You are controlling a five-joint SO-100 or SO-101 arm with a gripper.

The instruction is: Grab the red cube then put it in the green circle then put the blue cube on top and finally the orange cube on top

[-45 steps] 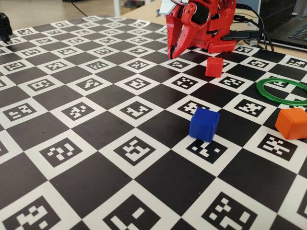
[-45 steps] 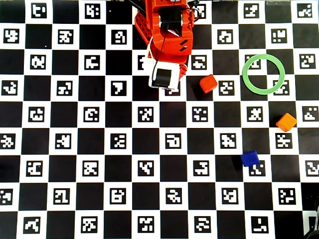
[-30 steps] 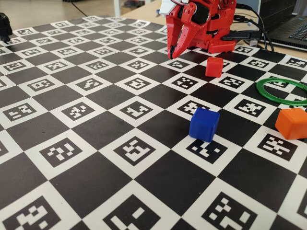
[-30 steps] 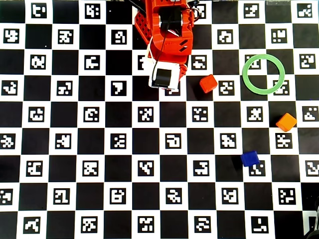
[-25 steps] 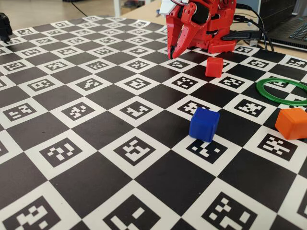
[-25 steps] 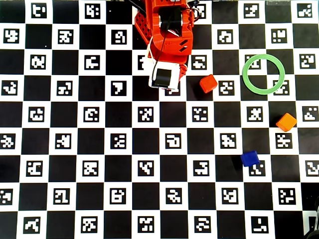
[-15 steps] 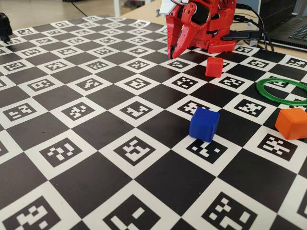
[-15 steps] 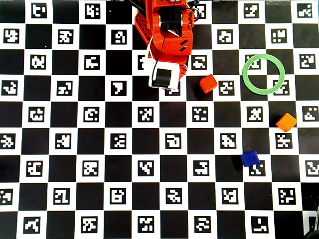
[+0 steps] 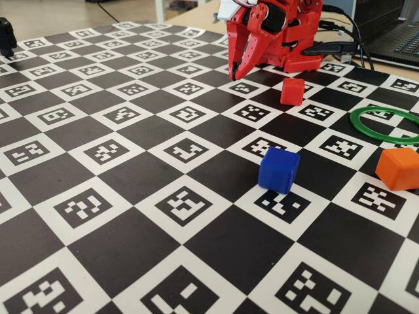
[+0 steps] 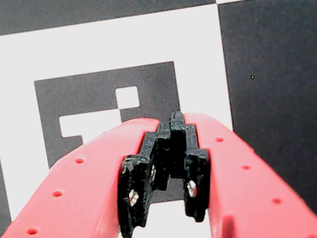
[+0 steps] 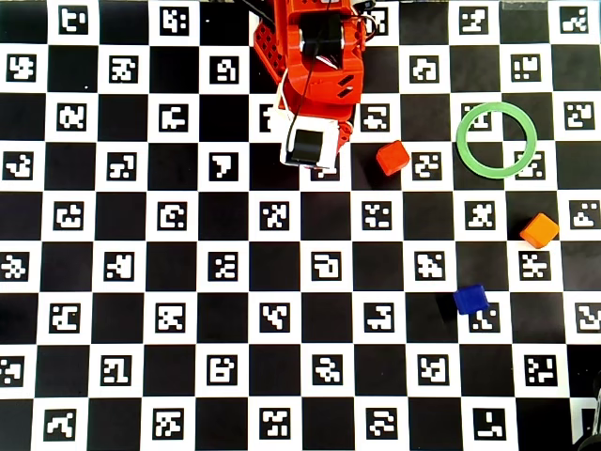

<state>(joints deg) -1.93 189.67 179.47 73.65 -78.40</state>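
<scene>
The gripper (image 10: 171, 130) has its jaws pressed together, holding nothing, poised above a white marker square of the checkered board (image 9: 131, 196). Nothing has shifted over the preceding second and a half: arm and all pieces are stationary, so the first grasp appears not yet begun. In the overhead view the red cube (image 11: 392, 158) lies just right of the gripper, untouched. The green circle (image 11: 497, 140) sits further right, empty. The orange cube (image 11: 539, 230) and the blue cube (image 11: 470, 299) rest well apart, nearer the camera side.
</scene>
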